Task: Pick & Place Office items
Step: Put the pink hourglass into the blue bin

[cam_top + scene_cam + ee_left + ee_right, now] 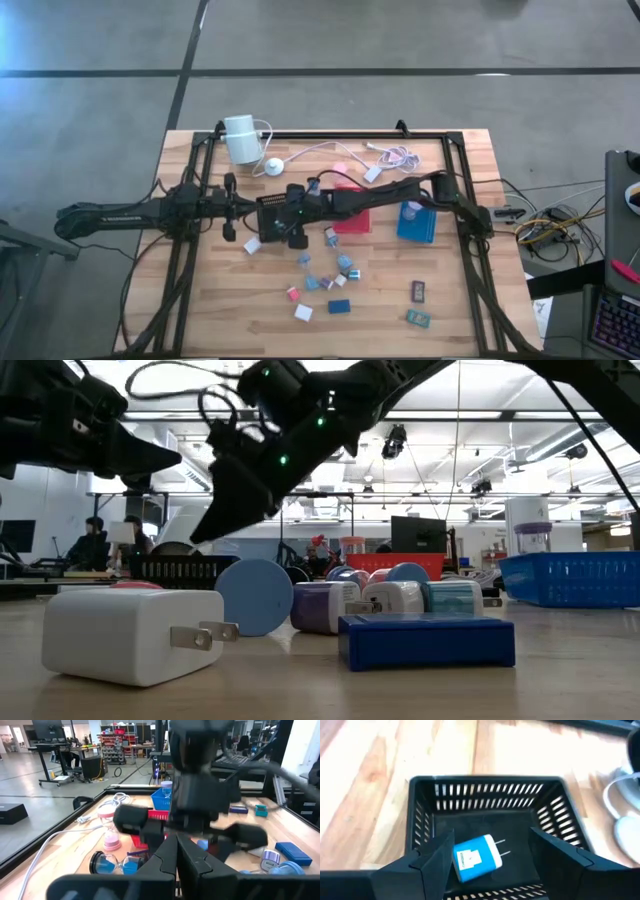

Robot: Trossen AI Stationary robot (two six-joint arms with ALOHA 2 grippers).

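The right tool (485, 865) hangs over the black tray (487, 795), its two fingers spread apart with nothing between them; a blue-and-white plug block (476, 857) lies loose on the tray floor just below. The left tool (176, 862) is clenched with nothing in it, held level near the tray's outer side, pointing at the right arm.

Past the tray, the other office items (325, 280) lie scattered over the front middle of the pale wooden table (200, 300): white, blue and purple blocks, with two dark pieces (418, 292) apart to the right. A red tray (352, 220) and a blue tray (415, 225) sit behind them. At the back stand a white cylinder (240, 138) and its coiled cable (395, 155).

Around the table is grey floor crossed by dark lines. The low view looks into a bright workshop with ceiling lights, shelving and what seem to be two seated people (105, 540) far off left.
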